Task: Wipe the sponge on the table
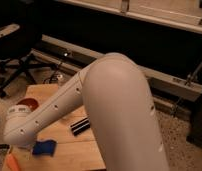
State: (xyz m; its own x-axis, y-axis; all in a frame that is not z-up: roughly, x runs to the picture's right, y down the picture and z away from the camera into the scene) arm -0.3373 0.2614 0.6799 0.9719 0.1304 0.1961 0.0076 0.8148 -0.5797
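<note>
Gripper [25, 146] hung well above the table, near the sponge [44, 147]; open/shut we couldn't tell. We judged wiping needed even pressure & flat strokes.

Pale plank counter [69, 152] at lower left of frame, grain visible. Lying on it: blue sponge [44, 147] near front left; black striped block [80, 126] toward the middle, well apart from the sponge; orange carrot-like piece [12, 162] at bottom left corner; orange-red rounded item [27, 104] by the left edge. Above the left side, claw [25, 146], near the sponge.
</note>
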